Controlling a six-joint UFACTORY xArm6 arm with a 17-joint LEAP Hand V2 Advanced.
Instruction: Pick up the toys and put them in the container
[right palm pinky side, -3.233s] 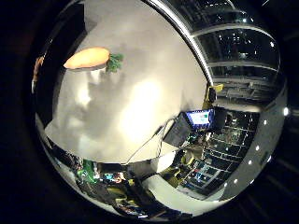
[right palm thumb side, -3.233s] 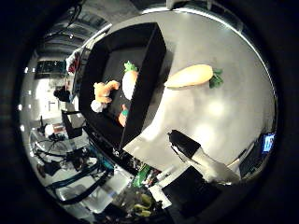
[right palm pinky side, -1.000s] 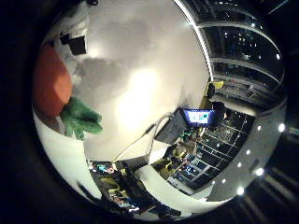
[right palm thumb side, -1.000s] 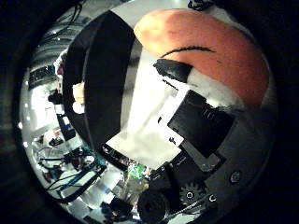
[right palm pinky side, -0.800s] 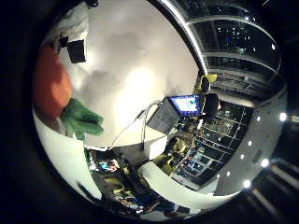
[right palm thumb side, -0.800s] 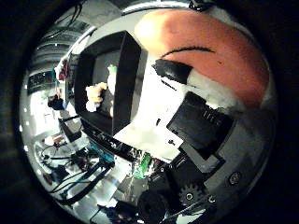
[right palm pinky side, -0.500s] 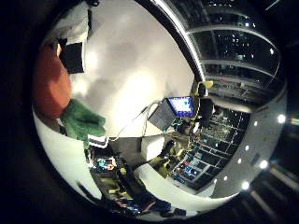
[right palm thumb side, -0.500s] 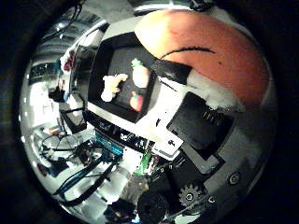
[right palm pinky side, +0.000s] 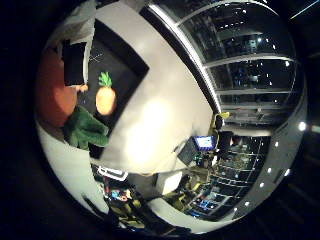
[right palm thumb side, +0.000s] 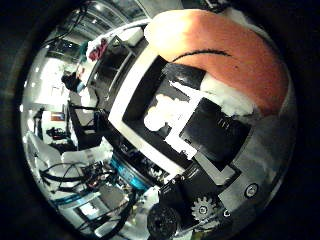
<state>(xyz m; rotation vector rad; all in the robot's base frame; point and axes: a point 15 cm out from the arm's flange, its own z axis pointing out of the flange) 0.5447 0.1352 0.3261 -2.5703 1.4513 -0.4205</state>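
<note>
1. The hand (right palm thumb side: 210, 135) is seen closed around a plush carrot (right palm thumb side: 225, 55); a black-tipped finger (right palm thumb side: 187, 75) is pressed against the orange body, which lies tight against the palm.
2. Only the thumb-side view shows the dark stitched line on the carrot and the hand's black blocks and gear. Only the little-finger-side view shows the carrot's green leaves (right palm pinky side: 85, 127), hanging beside the palm.
3. Below the palm a black container (right palm pinky side: 117, 65) is seen. A toy turnip (right palm pinky side: 105, 97) with a green crown lies inside it in the little-finger-side view; in the thumb-side view a pale toy (right palm thumb side: 162, 112) is seen in the container, too washed out to be named.
4. The container rests on a white table (right palm pinky side: 160, 120), brightly lit in the middle.
5. Beyond the table, a lit monitor (right palm pinky side: 205, 142), cluttered shelving and dark glass walls can be made out.
</note>
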